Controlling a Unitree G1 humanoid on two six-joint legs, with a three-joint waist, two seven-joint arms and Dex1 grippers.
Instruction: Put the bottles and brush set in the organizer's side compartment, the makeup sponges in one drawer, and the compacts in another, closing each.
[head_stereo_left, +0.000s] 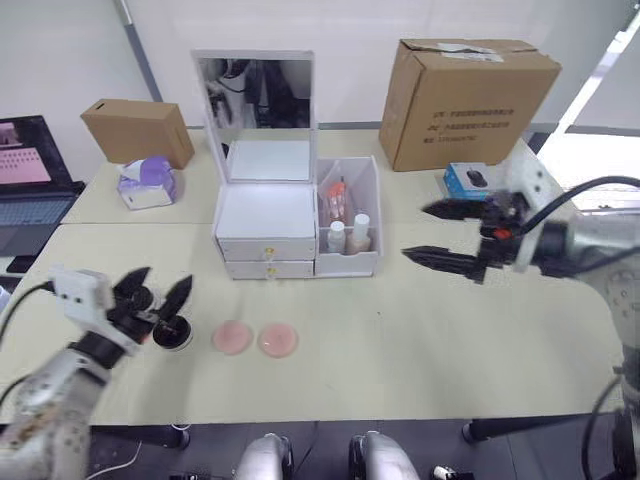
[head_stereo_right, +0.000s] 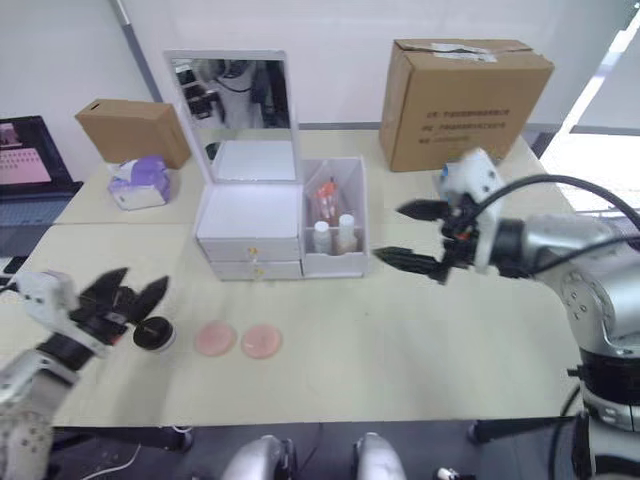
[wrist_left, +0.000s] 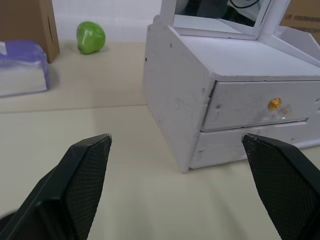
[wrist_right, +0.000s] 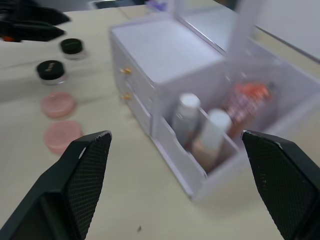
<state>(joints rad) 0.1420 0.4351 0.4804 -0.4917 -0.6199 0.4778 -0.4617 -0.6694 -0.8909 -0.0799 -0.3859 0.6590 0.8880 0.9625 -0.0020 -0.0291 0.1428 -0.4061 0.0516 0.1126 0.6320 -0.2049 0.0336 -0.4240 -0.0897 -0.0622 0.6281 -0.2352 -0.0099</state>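
Note:
The white organizer (head_stereo_left: 265, 215) stands mid-table with its mirror lid up and both drawers (wrist_left: 260, 107) shut. Its side compartment (head_stereo_left: 372, 200) holds two white-capped bottles (head_stereo_left: 337, 236) and the orange brush set (head_stereo_left: 336, 200). Two pink round makeup sponges (head_stereo_left: 232, 337) lie in front of the organizer. Left of them sit two black compacts (wrist_right: 50, 70). My left gripper (head_stereo_left: 160, 298) is open, well above the table and pointing toward the back, with no compact between its fingers. To the right of the side compartment my right gripper (head_stereo_left: 415, 232) hovers open and empty.
A tissue pack (head_stereo_left: 147, 183) and a small cardboard box (head_stereo_left: 138, 130) stand at the back left. A large cardboard box (head_stereo_left: 470, 100) and a blue box (head_stereo_left: 468, 180) are at the back right. A laptop (head_stereo_left: 30, 190) sits at the far left. A green fruit (wrist_left: 90, 36) lies behind the organizer.

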